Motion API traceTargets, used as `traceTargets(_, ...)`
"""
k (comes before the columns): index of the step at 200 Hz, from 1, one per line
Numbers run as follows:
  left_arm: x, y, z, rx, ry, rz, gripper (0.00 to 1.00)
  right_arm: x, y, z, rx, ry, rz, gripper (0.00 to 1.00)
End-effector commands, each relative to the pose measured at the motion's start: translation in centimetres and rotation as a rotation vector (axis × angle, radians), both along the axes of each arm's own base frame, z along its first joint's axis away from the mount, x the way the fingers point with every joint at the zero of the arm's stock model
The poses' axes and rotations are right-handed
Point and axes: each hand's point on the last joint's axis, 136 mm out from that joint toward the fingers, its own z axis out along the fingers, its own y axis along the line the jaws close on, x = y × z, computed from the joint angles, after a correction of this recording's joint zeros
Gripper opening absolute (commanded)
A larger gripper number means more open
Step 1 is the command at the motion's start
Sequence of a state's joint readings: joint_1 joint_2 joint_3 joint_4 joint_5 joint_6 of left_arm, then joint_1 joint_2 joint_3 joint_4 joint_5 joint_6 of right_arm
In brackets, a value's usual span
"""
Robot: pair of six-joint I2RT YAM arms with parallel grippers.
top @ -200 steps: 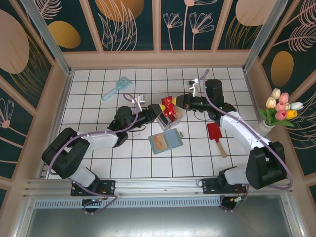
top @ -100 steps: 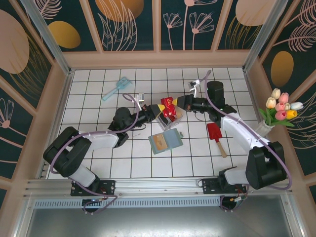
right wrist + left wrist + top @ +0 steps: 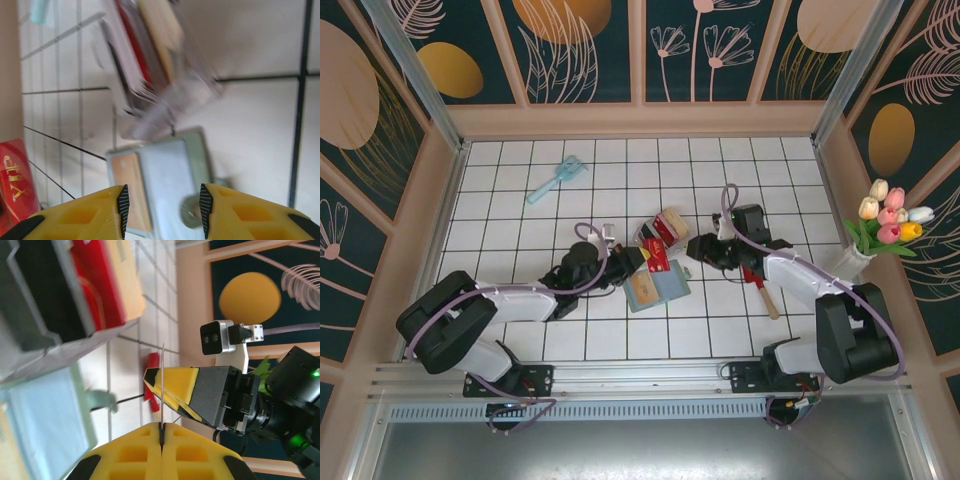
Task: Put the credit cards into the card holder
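My left gripper (image 3: 638, 259) is shut on a red credit card (image 3: 656, 256), held just above the open card holder (image 3: 658, 289), which shows blue and tan inside. In the left wrist view the card (image 3: 162, 385) is edge-on, pinched between the closed yellow fingers of my left gripper (image 3: 161, 429). My right gripper (image 3: 692, 247) stands open just right of the card, apart from it. In the right wrist view my right gripper (image 3: 162, 206) hangs over the card holder (image 3: 160, 175), with the red card (image 3: 15, 182) at the left. More credit cards (image 3: 669, 222) stand in a clear box (image 3: 651, 235).
A red spatula (image 3: 757, 273) lies right of the card holder, under the right arm. A pale blue scoop (image 3: 555, 179) lies at the back left. A vase of tulips (image 3: 886, 224) stands inside the right wall. White tiles lie free at the front and left.
The left gripper shut on the red card and the right gripper opened and let it go. Both grippers came lower, bringing the card over the card holder.
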State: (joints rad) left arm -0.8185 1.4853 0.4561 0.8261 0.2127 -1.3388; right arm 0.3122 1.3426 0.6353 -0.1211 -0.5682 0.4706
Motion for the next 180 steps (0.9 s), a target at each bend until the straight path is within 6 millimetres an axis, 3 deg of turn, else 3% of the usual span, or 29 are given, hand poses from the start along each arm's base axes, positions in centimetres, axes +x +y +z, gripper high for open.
traceTargets(1, -0.9, 1.3, -3.4, 0.078, 0.092, 0.083, 0.0, -0.5, 0.3, -1.4, 0.004, -0.005, 0.03, 0.45)
traceTargets(74, -2.3, 1.2, -7.2, 0.164, 0.164, 0.1, 0.0, -1.8, 1.4, -4.1, -0.001, 0.033, 0.092, 0.45)
traceTargets(180, -2.7, 1.8, -9.0, 0.24, 0.179, 0.095, 0.0, -2.1, 1.5, -5.3, -0.005, 0.058, 0.099, 0.43)
